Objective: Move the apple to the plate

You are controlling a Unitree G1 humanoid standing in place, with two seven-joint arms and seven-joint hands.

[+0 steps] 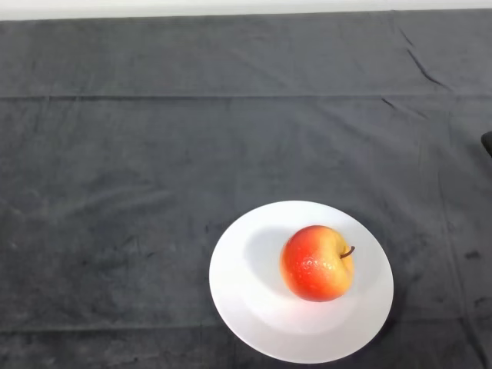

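A red and yellow apple [317, 263] with a short dark stem rests on a round white plate [246, 300], a little right of the plate's middle. The plate lies on the dark cloth near the front edge of the table, right of centre.
The dark cloth [154, 154] covers the whole table, with folds and creases running across it. The table's far edge meets a pale wall at the top of the view. A small dark object [487, 143] shows at the right edge.
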